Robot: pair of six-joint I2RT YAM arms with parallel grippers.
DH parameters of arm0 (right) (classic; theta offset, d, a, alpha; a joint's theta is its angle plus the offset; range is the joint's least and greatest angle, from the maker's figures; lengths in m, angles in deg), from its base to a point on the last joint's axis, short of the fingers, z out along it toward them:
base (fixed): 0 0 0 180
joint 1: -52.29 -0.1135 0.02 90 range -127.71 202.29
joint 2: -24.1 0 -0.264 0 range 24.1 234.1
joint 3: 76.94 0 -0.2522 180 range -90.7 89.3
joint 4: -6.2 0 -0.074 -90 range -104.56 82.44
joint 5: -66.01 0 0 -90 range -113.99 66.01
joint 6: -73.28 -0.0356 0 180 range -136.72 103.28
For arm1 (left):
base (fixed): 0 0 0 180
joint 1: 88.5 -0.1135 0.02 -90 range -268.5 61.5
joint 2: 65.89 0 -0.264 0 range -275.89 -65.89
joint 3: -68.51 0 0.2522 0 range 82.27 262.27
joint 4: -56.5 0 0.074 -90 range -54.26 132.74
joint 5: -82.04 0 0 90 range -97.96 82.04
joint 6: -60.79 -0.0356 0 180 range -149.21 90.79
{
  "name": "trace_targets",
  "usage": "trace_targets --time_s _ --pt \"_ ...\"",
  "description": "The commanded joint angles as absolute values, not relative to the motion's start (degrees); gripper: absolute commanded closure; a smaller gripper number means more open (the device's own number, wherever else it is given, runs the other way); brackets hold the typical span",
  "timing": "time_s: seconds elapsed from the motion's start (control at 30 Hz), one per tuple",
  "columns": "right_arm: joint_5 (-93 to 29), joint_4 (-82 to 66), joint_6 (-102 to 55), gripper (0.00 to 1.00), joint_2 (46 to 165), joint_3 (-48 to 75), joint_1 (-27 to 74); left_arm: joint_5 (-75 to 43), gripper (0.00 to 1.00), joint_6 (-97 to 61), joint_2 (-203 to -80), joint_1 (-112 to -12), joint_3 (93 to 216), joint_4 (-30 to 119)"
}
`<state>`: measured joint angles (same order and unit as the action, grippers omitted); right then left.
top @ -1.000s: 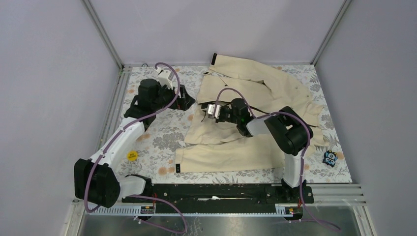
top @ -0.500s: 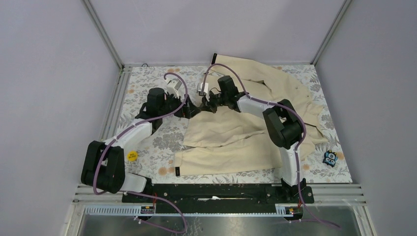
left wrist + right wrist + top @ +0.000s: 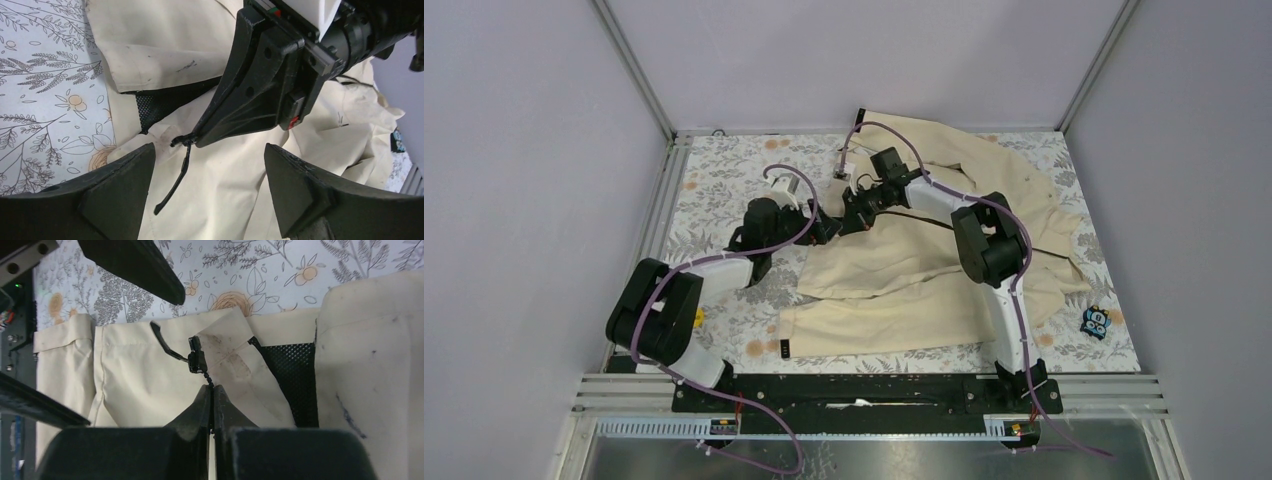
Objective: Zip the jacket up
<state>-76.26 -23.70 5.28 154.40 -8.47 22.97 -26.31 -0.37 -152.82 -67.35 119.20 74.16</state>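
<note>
My right gripper (image 3: 211, 399), clamped on the jacket (image 3: 894, 280) beside the zipper pull (image 3: 176, 182), crowds my wide-open left gripper (image 3: 209, 155); a blue toy (image 3: 1094, 320) sits at four o'clock.

A large cream-beige fabric jacket (image 3: 894, 270) is lying rumpled across the centre and right of the top view, with one sleeve stretching toward the lower left. Its small dark zipper slider (image 3: 196, 360) is sitting at a fabric corner, with its pull tab lying loose and black mesh lining showing beside it.
</note>
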Motion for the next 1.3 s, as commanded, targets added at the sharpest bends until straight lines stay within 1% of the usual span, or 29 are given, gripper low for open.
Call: trace_targets --time_s 0.0,0.17,0.23,0.33,0.4,0.5,0.53,0.67,0.8,0.83,0.9,1.0,1.2,1.27 --pt "-79.58 -28.04 1.25 1.0 155.92 -11.95 23.1 -30.88 0.16 -5.73 -154.15 -67.49 120.27 80.53" --pt "-80.29 -30.62 1.6 1.0 157.07 -13.79 23.33 -27.56 0.14 -8.12 -155.06 -68.19 120.46 78.99" --pt "-80.28 -31.57 1.82 1.0 157.5 -14.45 23.45 -27.6 0.14 -9.64 -156.46 -68.28 122.75 76.61" --pt "-79.07 -33.18 2.06 1.0 158.06 -15.9 23.6 -30.71 0.17 -12.06 -160.33 -68.28 128.11 69.68" --pt "-79.45 -34.46 1.89 1.0 158.66 -17.17 23.87 -33.25 0.2 -12.51 -161.39 -68.28 128.37 69.7" --pt "-79.98 -34.9 1.65 1.0 158.89 -17.89 23.98 -33.72 0.2 -12.86 -161.16 -68.23 127.45 71.0" --pt "-80.2 -34.95 1.61 1.0 158.88 -17.92 23.99 -33.17 0.22 -12.92 -161.66 -68.25 127.81 70.08" --pt "-79.98 -34.89 1.56 1.0 158.68 -17.78 23.99 -33.71 0.39 -13.12 -162.95 -68.27 127.88 68.57" --pt "-79.63 -34.83 1.65 1.0 158.51 -17.37 24.02 -33.11 0.4 -12.06 -161.67 -68.28 125.92 71.02" --pt "-79.63 -34.84 1.66 1.0 158.48 -17.35 23.99 -33.43 0.42 -11.87 -162.1 -68.28 125.94 70.74" --pt "-79.71 -34.85 1.62 1.0 158.39 -17.35 23.98 -34.41 0.5 -11.32 -162.56 -68.28 125.72 70.94" --pt "-79.63 -34.8 1.56 1.0 158.28 -17.28 23.92 -34.05 0.56 -10.55 -161.68 -68.51 123.98 73.06" --pt "-78.87 -32.74 0.2 1.0 157.56 -16.47 23.97 -36.18 0.6 -8.56 -162.22 -70.61 123.03 74.52" --pt "-78.69 -32.02 0.28 1.0 157.12 -15.73 23.91 -36.5 0.68 -7.78 -162.88 -71.38 123.28 74.63"
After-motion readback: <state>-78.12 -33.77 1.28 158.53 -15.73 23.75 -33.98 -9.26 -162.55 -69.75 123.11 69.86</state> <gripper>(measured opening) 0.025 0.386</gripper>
